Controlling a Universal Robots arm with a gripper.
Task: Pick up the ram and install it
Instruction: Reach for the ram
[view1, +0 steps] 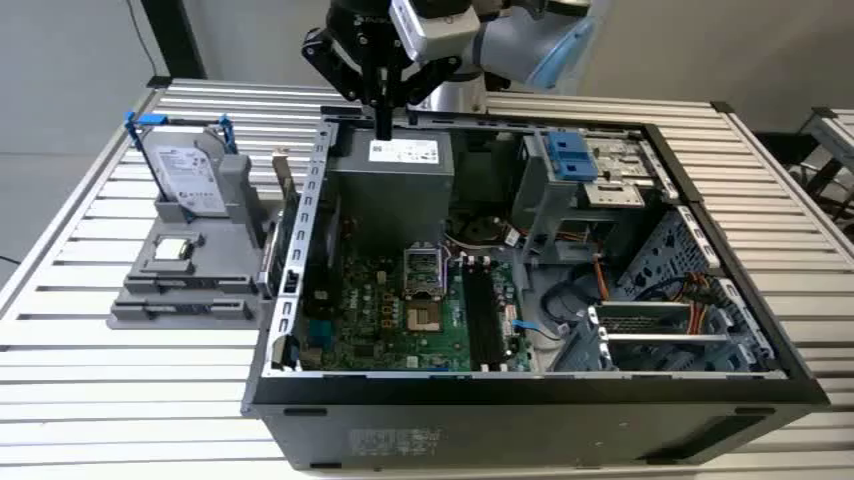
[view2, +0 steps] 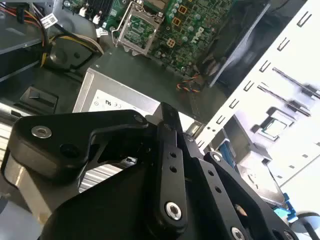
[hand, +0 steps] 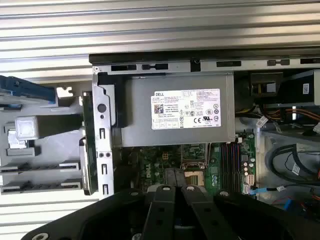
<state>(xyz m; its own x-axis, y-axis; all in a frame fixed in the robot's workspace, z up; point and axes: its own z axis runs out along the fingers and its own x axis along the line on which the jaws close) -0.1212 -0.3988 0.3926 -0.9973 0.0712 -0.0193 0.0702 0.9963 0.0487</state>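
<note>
Your gripper (view1: 384, 128) hangs over the far side of the open computer case (view1: 534, 385), its tip just above the grey power supply (view1: 394, 185) by the case's far wall. The fingers (hand: 165, 200) are pressed together and you can see nothing between them in any view, so you are carrying nothing. The ram (view1: 275, 238) has not been picked up: it looks to be the thin sticks in the two low racks at the near end of the grey holder (view1: 200, 295), on the exterior view's left. In the first wrist view the ram (hand: 88, 150) is in those racks at the lower left, well apart from your fingertips. The holder sits on the slatted tabletop (view1: 107, 400) toward its edge on the exterior view's left; it also carries the silver hard drive (view1: 184, 172) with blue handles, propped up at the far end, and the small square processor chip (view1: 171, 248) lying flat nearer the middle. Inside the case the green motherboard (view1: 387, 320) lies flat, with its long black memory slots (view1: 481, 315) toward the exterior view's right of the processor socket
</note>
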